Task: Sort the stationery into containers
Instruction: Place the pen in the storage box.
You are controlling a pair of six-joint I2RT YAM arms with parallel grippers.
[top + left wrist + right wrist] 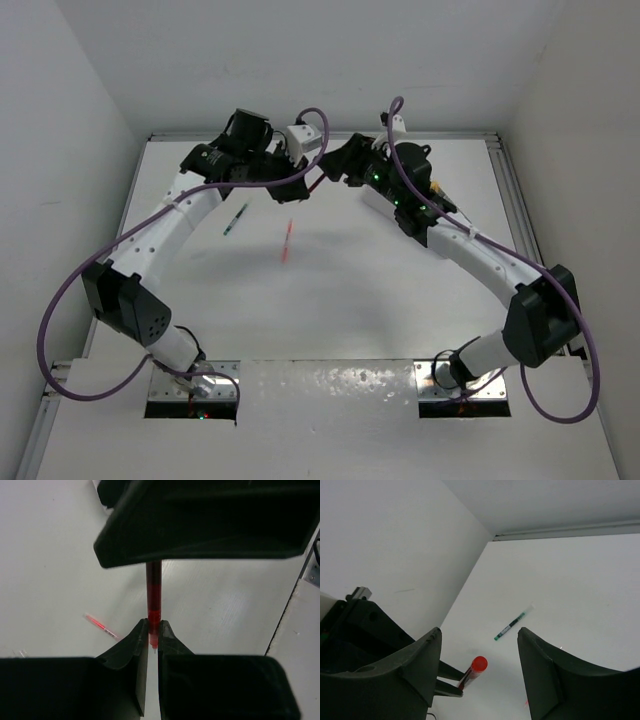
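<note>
My left gripper (153,630) is shut on the tip end of a thin red pen (153,592), which sticks out forward from its jaws. In the top view both grippers meet above the far middle of the table, the left gripper (306,190) facing the right gripper (331,172). My right gripper (480,642) is open; the held red pen's round end (478,665) points up between its fingers, nearer the left one, untouched. A second red pen (289,241) and a green pen (235,219) lie on the table. The containers are partly in view behind my right arm.
The white table (360,300) has a raised rail along its far edge (470,133) and right side. White walls close in on the left, right and back. The green pen (512,624) lies left of the table's middle.
</note>
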